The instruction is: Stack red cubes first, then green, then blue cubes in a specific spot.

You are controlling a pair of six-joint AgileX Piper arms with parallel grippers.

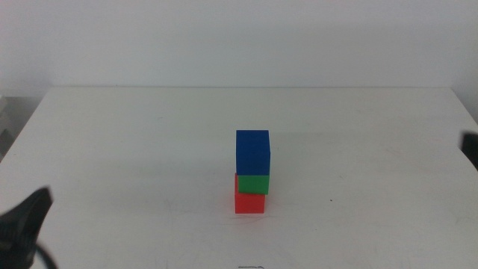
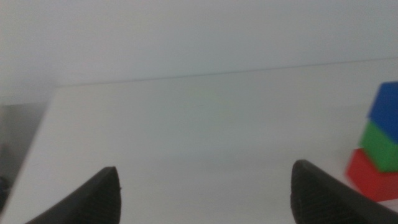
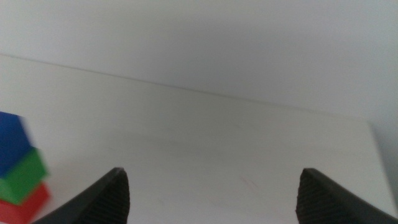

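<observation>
Near the middle of the white table stands a stack of three cubes: the red cube (image 1: 249, 202) at the bottom, the green cube (image 1: 254, 183) on it, the blue cube (image 1: 252, 152) on top. The stack also shows in the left wrist view, with red (image 2: 372, 177), green (image 2: 381, 144) and blue (image 2: 385, 109), and in the right wrist view, with red (image 3: 26, 205), green (image 3: 23, 175) and blue (image 3: 12, 142). My left gripper (image 2: 204, 193) is open and empty, well left of the stack. My right gripper (image 3: 214, 193) is open and empty, well right of it.
The left arm (image 1: 22, 224) shows at the bottom left corner of the middle view. A dark bit of the right arm (image 1: 470, 147) sits at the right edge. The table's far edge (image 1: 246, 87) meets a pale wall.
</observation>
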